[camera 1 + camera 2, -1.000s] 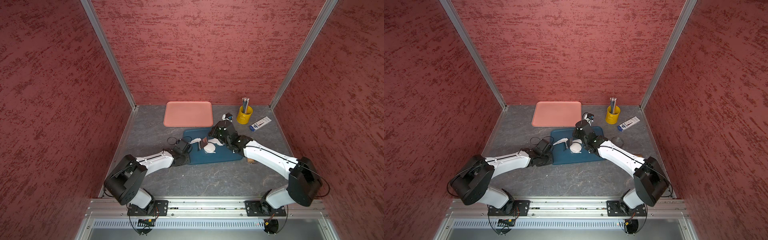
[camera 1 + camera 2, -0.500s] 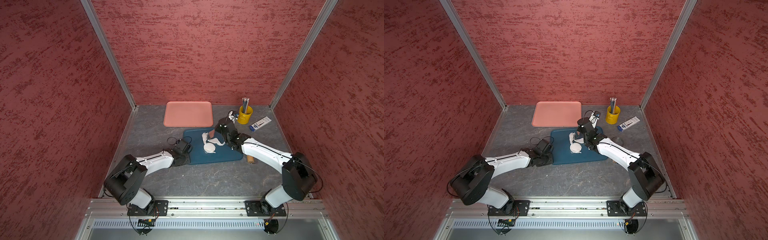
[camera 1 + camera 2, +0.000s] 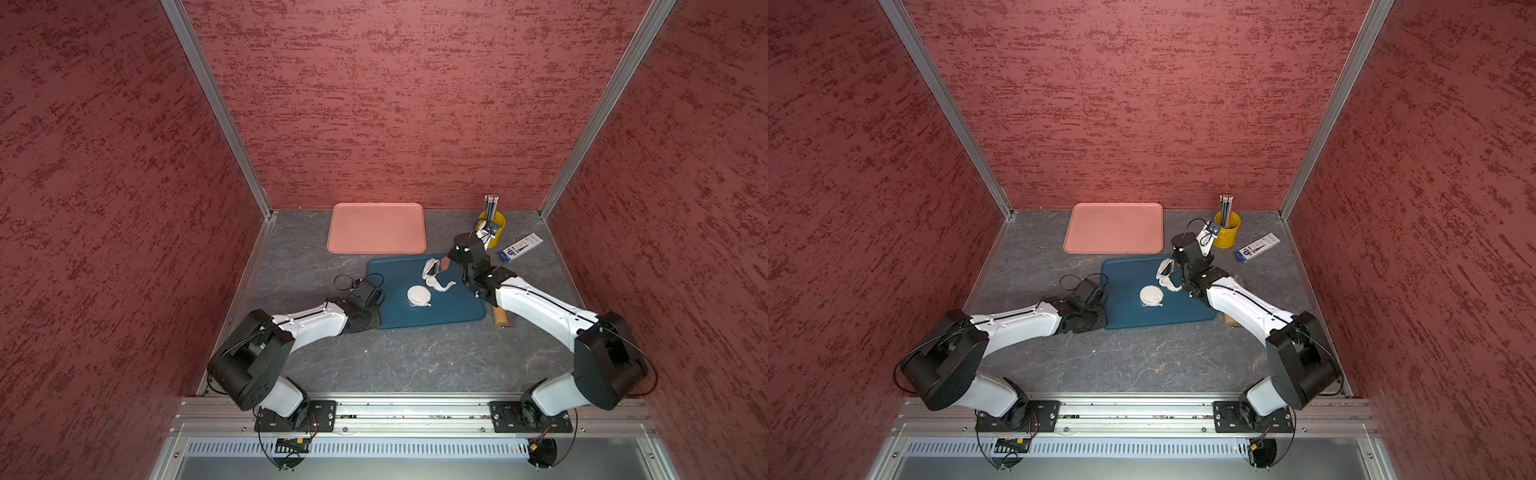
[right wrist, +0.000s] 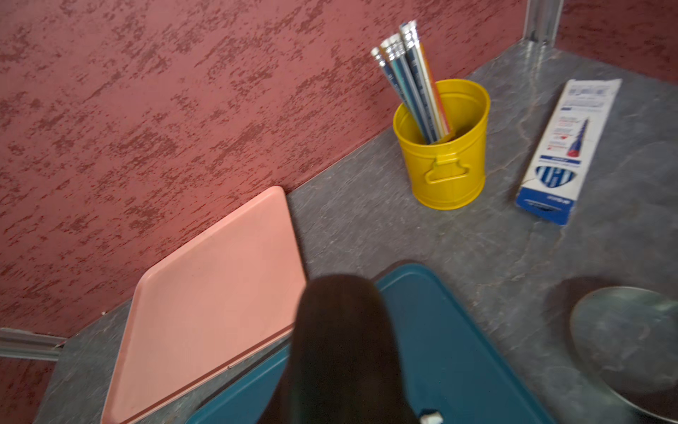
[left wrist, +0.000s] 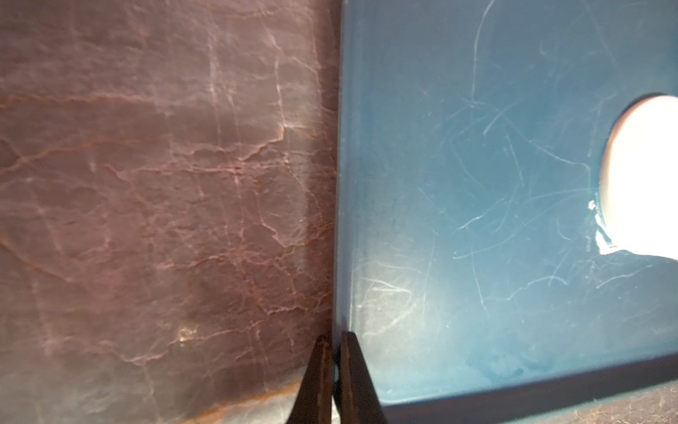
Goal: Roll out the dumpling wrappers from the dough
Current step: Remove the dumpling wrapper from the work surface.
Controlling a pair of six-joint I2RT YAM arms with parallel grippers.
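A round white dumpling wrapper (image 3: 419,295) (image 3: 1151,294) lies flat in the middle of the blue tray (image 3: 449,311) (image 3: 1183,311). Behind it, an irregular strip of dough (image 3: 434,277) (image 3: 1166,275) lies by the blade of a scraper that my right gripper (image 3: 444,264) (image 3: 1177,264) holds. The blurred right wrist view shows that gripper (image 4: 341,330) only as one dark shape. My left gripper (image 5: 332,337) (image 3: 372,320) is shut on the tray's rim (image 5: 341,183) near the front left corner. The wrapper (image 5: 642,176) shows there too.
A pink tray (image 3: 376,227) (image 4: 220,293) lies behind the blue one. At the back right stand a yellow cup (image 3: 496,226) (image 4: 445,165) of pencils and a pencil box (image 3: 520,247) (image 4: 565,147). A wooden rolling pin (image 3: 500,318) lies under my right arm. A round metal disc (image 4: 627,341) lies nearby.
My right gripper has moved back and to the right from behind the wrapper, shifting the dough strip with the blade. The left arm has not moved.
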